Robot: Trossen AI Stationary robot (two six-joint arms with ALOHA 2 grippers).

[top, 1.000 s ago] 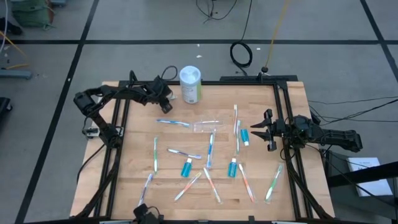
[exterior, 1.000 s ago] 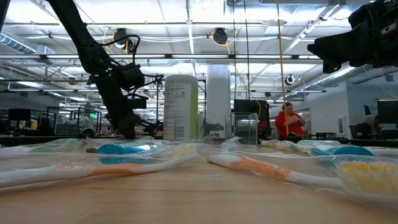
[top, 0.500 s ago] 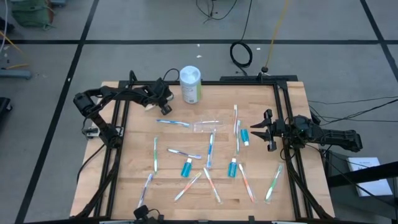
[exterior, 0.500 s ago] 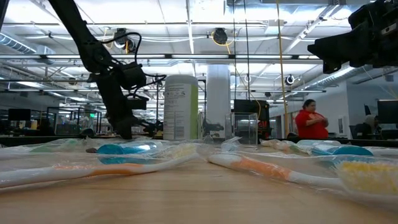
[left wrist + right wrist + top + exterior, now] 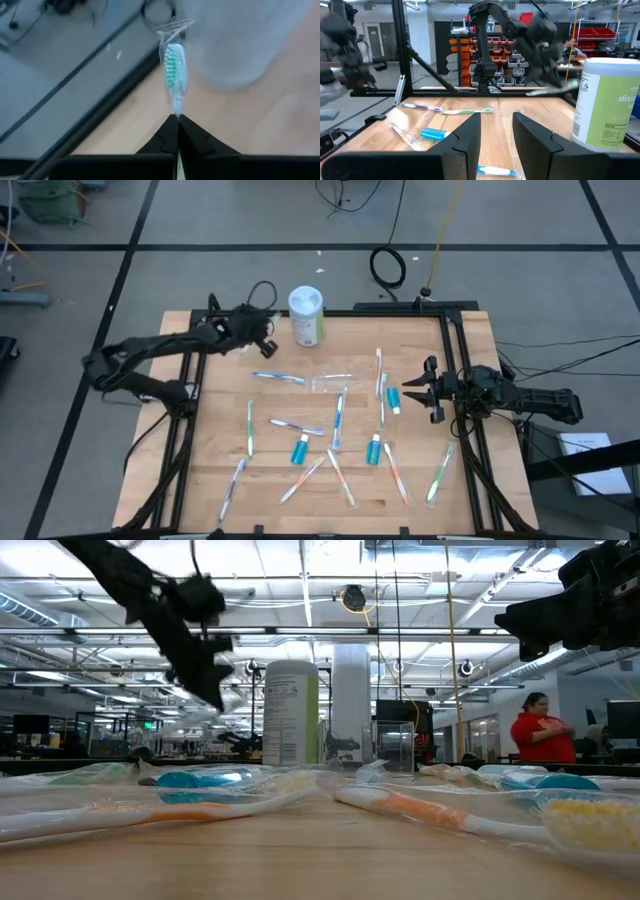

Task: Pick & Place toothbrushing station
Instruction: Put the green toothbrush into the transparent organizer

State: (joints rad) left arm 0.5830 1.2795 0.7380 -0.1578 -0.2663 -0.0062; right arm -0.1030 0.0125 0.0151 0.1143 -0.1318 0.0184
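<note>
- The left gripper [image 5: 176, 116] is clenched on a wrapped toothbrush [image 5: 174, 75] with green bristles; the wrist view shows the two fingertips pinched together just below its head.
- A second ago that arm was reaching low over the back-left corner of the table; now the left gripper [image 5: 262, 330] has risen, and from table height it hangs well above the boards.
- So the pick looks done and the carry is starting. I'd guess the brush is bound for the clear cup [image 5: 330, 383], which lies on its side mid-table, not upright.
- The white canister [image 5: 306, 316] stands just beside the lifted gripper, a thing to steer around.
- The right gripper [image 5: 428, 390] waits at the right edge, fingers spread apart and empty, unchanged.
- The other toothbrushes [image 5: 249, 427] and teal toothpaste tubes [image 5: 299, 449] lie scattered on the wood, so most of the task remains.
</note>
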